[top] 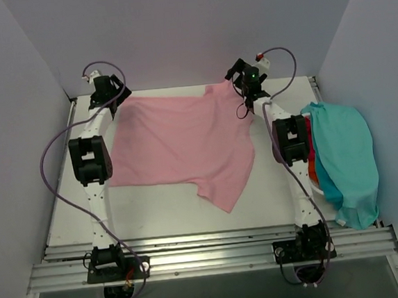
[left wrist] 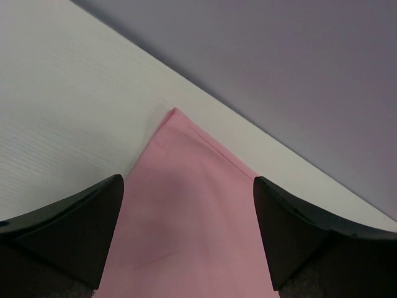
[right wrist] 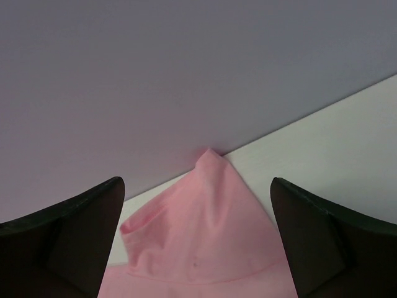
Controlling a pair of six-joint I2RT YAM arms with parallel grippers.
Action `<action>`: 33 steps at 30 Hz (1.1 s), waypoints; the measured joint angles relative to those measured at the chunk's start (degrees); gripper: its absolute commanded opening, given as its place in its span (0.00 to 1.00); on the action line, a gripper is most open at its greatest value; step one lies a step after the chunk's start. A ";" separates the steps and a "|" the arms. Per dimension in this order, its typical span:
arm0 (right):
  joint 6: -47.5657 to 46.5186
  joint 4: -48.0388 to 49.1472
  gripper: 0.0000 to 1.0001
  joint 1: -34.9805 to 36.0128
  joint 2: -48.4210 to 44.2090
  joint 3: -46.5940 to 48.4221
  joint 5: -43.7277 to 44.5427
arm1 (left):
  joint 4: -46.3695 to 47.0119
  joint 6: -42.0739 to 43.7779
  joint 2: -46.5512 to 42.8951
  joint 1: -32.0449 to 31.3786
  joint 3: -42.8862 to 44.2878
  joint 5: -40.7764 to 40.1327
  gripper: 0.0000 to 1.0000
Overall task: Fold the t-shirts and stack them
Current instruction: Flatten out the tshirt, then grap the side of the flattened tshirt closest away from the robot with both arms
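Cloth is lying spread over the far half of the table [top: 156, 215]: the pink t-shirt [top: 181, 147] is resting flat, its two far corners reaching toward the back wall [top: 175, 32] and one sleeve trailing toward the near edge. The left gripper [top: 112, 94] is hovering over the far-left corner and the right gripper [top: 247, 83] over the far-right one. Each is standing with jaws wide apart, holding nothing, and the fabric is lying loose beneath them. This layout is probably meant to give a smooth, stretched sheet ready for folding. The other t-shirts [top: 346, 153], teal over red and orange, are sitting heaped at the table's right edge, apart from the working area.
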 measured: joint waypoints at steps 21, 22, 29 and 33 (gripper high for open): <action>10.97 -0.07 0.95 9.33 -67.47 -74.97 16.15 | 15.19 -1.97 -68.39 -4.87 -67.73 -10.19 0.94; 12.50 -3.10 0.97 10.05 -68.13 -76.94 16.87 | 13.90 -2.25 -69.40 -5.81 -70.69 -10.49 0.94; 21.27 -18.08 0.99 13.33 -79.58 -89.88 16.46 | 2.56 -4.85 -75.23 -7.80 -82.09 -11.65 0.94; 24.79 -19.96 0.98 14.08 -90.25 -98.20 12.98 | 1.03 -5.40 -78.73 -7.52 -83.06 -11.65 0.94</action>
